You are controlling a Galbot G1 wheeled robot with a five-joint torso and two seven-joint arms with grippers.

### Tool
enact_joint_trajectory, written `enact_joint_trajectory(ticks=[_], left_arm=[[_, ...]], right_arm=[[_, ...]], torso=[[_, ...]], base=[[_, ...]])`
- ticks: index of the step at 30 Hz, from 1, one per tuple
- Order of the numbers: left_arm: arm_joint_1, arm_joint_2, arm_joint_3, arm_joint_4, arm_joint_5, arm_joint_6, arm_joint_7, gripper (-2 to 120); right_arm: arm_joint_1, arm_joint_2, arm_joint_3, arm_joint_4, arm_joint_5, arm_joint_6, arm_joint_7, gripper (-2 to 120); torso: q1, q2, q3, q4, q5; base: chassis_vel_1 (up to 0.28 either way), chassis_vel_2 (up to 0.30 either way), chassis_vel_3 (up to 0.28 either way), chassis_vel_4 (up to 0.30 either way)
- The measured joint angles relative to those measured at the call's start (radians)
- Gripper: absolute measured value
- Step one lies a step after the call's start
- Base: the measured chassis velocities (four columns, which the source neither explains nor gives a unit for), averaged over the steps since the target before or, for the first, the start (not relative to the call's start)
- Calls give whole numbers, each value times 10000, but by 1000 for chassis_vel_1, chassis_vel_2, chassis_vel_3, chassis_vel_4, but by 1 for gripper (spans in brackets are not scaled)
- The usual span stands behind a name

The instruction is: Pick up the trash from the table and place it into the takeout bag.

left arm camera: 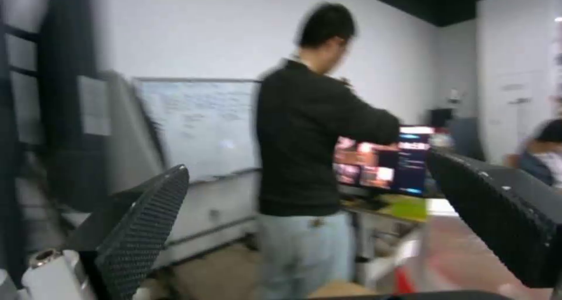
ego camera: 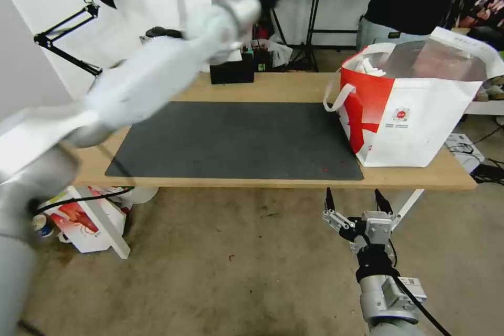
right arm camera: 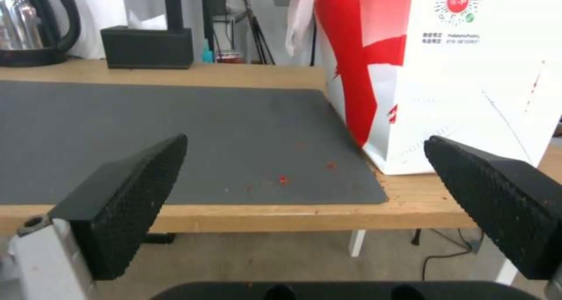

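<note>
The takeout bag (ego camera: 415, 110) is standing at the right end of the bench (ego camera: 273, 84), its near corner just right of the dark mat (ego camera: 236, 142). White items are showing inside it; no trash is lying on the mat, just red crumbs. The bag looks light and floppy, best taken by its strap handles. The right gripper (ego camera: 356, 200) is waiting below the bench edge beside the bag, jaws wide and empty. The left gripper (left arm camera: 316, 229) is raised high, well away from the bag, jaws wide and empty. A black box (ego camera: 231, 71) is sitting behind the mat.

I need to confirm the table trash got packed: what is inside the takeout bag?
Through the open top of the takeout bag, white items show near the red-side rim, beside the silver lining. The bag's walls hide everything deeper, so which items they are cannot be told.
</note>
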Motion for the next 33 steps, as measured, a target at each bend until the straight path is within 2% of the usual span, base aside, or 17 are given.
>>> enact_joint_trajectory(ticks=[2,3,5,6,8,9,11,15,16,19,21,24,26,28,30,32,33], left_arm=[[790,924,-760,-821,456,-8,-108,100],[790,924,-760,-821,456,-8,-108,100],[2582,2112,-2209,-1953,1026,-85,-138,100],[2582,2112,-2209,-1953,1026,-85,-138,100],[3880,2639,-3247,-2631,1454,-180,-135,100],[5497,3120,-4779,-3364,2034,-295,-128,100],[6252,3282,-5412,-3693,2249,-385,-150,100],[10388,3377,-8800,-4996,3331,-663,-298,100],[10388,3377,-8800,-4996,3331,-663,-298,100],[13029,2573,-10731,-5771,4147,-706,-370,100],[13393,2344,-10962,-5908,4271,-720,-417,100],[15345,679,-11898,-6629,5323,-798,-614,100],[15661,355,-11997,-6708,5594,-861,-617,100],[16658,-752,-12249,-6936,6452,-1074,-532,100],[16868,-1010,-12304,-6984,6613,-1109,-466,100],[17660,-1958,-12349,-7116,7266,-1482,-224,100],[17660,-1958,-12349,-7116,7266,-1482,-224,100]], right_arm=[[1,1,1,0,0,0,1,100],[1,1,1,0,0,0,1,100],[2,0,2,1,0,1,1,100],[2,0,2,1,0,1,1,100],[1,0,0,0,0,0,0,100],[1,0,1,0,0,0,1,100],[1,0,0,0,0,0,0,100],[1,0,1,0,0,0,0,100],[1,0,1,0,0,0,0,100],[1,0,0,0,0,0,0,100],[2,1,1,0,0,0,0,100],[0,1,1,0,0,0,2,100],[2,1,1,0,0,0,0,100],[1,0,0,0,0,0,0,100],[1,0,0,0,0,0,0,100],[1,1,1,0,0,0,1,100],[1,1,1,0,0,0,1,100]], torso=[[-2,1,-2,1,8],[-2,1,-2,1,8],[-1,1,-2,0,5],[-1,1,-2,0,5],[-1,0,0,-3,1],[-1,1,-2,-3,7],[-2,1,-3,0,15],[-2,1,-2,-6,16],[-2,1,-2,-6,16],[-3,1,-3,0,14],[-3,2,-2,-3,14],[-2,2,-1,-4,11],[-3,2,-1,-4,13],[-3,2,-1,-3,9],[-3,2,-1,-3,9],[-3,2,-1,-1,14],[-3,2,-1,-1,14]], base=[[0,0,0,0],[0,0,0,0],[0,0,0,0],[0,0,0,0],[0,0,0,0],[0,0,0,0],[0,0,0,0],[0,0,0,0],[0,0,0,0],[0,0,0,0],[0,0,0,0],[0,0,0,0],[0,0,0,0],[0,0,0,0],[0,0,0,0],[0,0,0,0],[0,0,0,0]])
